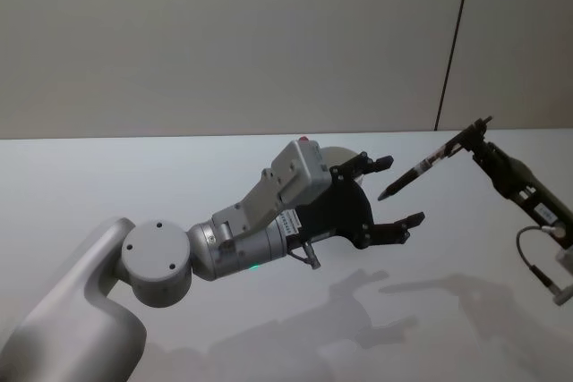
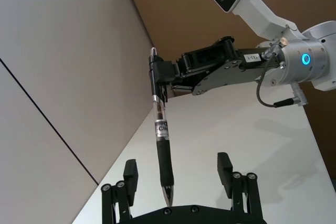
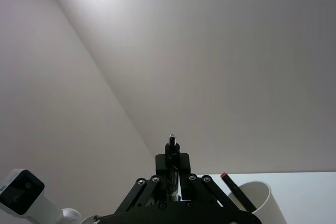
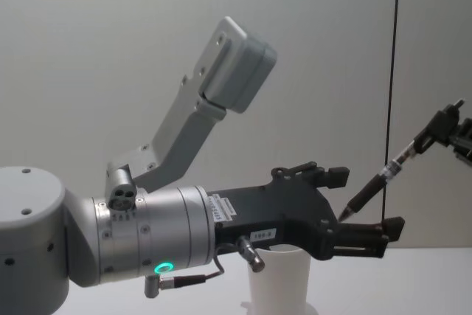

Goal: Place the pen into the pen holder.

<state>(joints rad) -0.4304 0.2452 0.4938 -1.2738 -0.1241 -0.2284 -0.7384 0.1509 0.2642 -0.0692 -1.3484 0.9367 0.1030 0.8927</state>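
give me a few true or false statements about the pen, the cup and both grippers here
1. The right gripper holds the pen by its upper end. True.
2. The left gripper is shut on the pen. False: its jaws are open and the pen's tip hangs between them, touching neither.
3. The pen already stands in the pen holder. False: it is held in the air, tilted, tip toward the left gripper.
4. The pen holder is a white cup below the left gripper in the chest view. True.
5. The right wrist view shows a dark stick with a red tip in the cup. True.
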